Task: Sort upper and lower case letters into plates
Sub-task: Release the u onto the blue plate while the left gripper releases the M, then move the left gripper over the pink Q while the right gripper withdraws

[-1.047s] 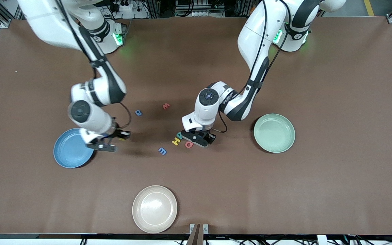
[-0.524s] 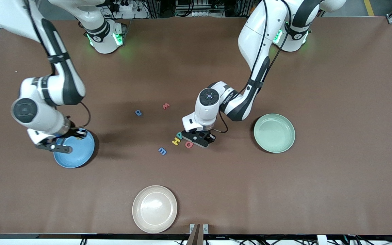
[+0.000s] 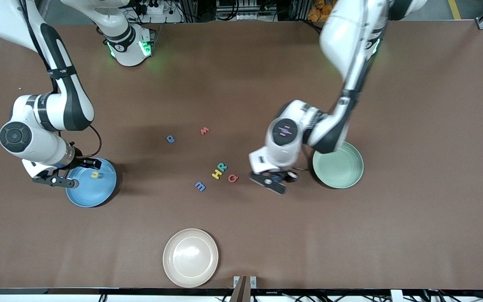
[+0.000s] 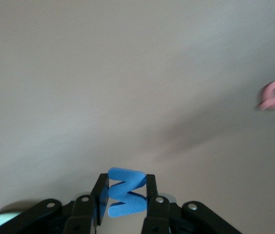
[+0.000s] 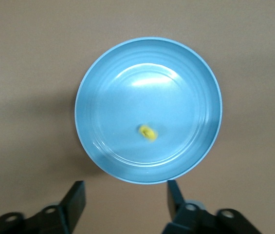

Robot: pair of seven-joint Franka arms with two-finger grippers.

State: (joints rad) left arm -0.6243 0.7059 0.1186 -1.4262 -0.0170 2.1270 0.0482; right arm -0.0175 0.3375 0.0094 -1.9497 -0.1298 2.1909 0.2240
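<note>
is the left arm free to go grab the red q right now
Probably not yet. The left pincer is shut on a blue M, in the air between the red Q and the mint green plate. Nothing blocks the Q, but the pincer must drop its letter first.

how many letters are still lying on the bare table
6: red w and blue p nearest the robot bases; yellow H, teal R and red Q clustered mid-table; blue m closest to the camera. None seems hidden.
</note>
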